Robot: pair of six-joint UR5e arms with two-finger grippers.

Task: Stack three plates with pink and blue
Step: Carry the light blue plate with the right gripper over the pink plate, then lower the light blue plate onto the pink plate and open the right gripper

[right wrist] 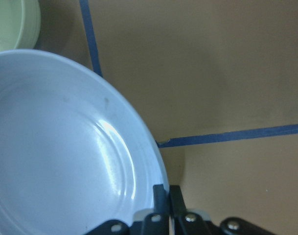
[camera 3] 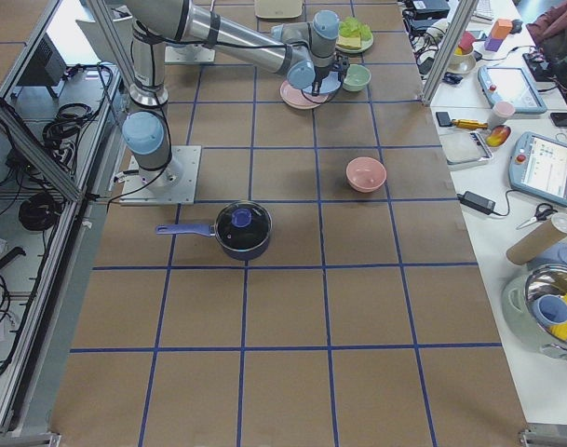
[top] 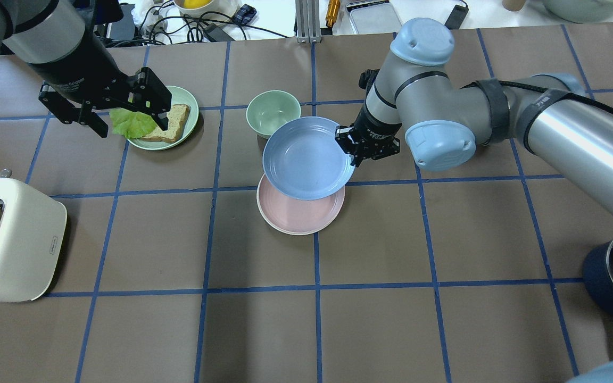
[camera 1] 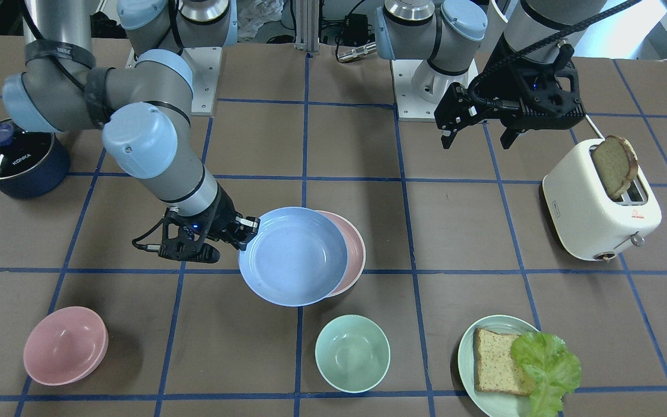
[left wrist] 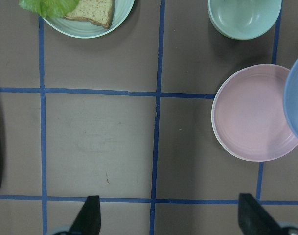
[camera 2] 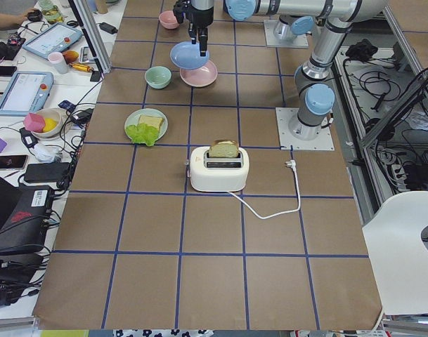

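Note:
My right gripper (camera 1: 246,231) (top: 351,154) is shut on the rim of the light blue plate (camera 1: 293,255) (top: 306,158) (right wrist: 56,147). It holds that plate roughly level, above the pale pink plate (camera 1: 358,255) (top: 298,215) (left wrist: 254,112) and offset from it. The pink plate lies on the table near the middle. No separate cream-white plate shows; I cannot tell if one lies under the pink plate. My left gripper (camera 1: 478,142) (top: 131,127) (left wrist: 171,215) is open and empty, hovering high between the toaster and the pink plate, away from the plates.
A green bowl (camera 1: 352,353) (top: 273,111) stands just beyond the plates. A pale green plate (camera 1: 465,347) (top: 193,109) holds bread and lettuce. A pink bowl (camera 1: 65,346), a white toaster (camera 1: 594,208) (top: 14,239) with bread and a dark lidded pot (camera 1: 15,156) stand around.

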